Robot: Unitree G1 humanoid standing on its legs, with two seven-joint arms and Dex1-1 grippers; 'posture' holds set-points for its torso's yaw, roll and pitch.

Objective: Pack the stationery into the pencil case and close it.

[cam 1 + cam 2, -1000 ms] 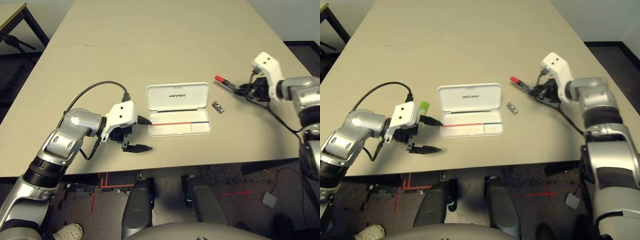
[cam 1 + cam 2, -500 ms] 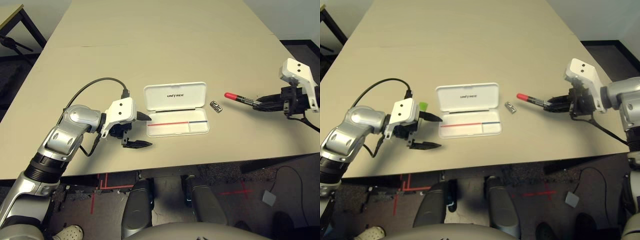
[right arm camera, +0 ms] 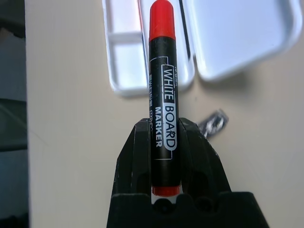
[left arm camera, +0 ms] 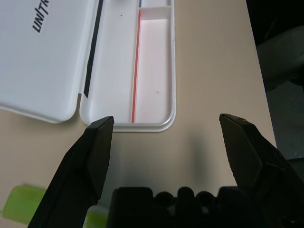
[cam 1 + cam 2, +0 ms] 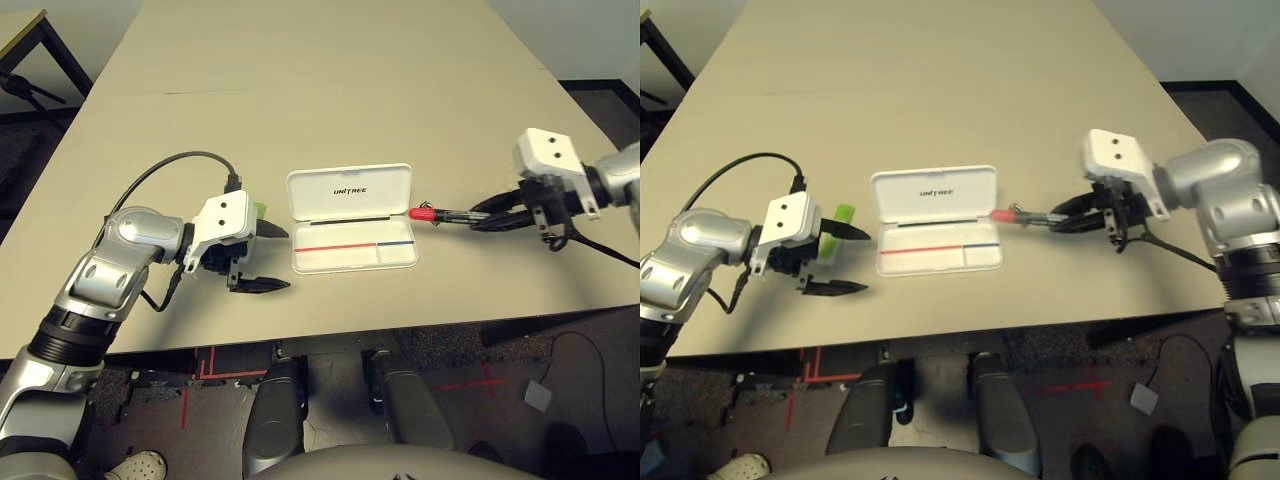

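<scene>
The pencil case [image 5: 352, 220] sits open mid-table [image 5: 330, 90], lid behind the tray. The flat stick [image 5: 842, 216] lies left of it, beside the left tool [image 5: 266, 258]. The marker [image 5: 441, 214], in the right tool [image 5: 490, 214], reaches the case's right end, the little cylinder [image 3: 214, 122] under it.

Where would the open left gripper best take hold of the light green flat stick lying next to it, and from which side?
Probably from above, across its narrow width near the middle. The green stick lies flat on the table, left of the pencil case, so only its thin side edges offer purchase. The left gripper hangs open beside it, partly covering it.
</scene>
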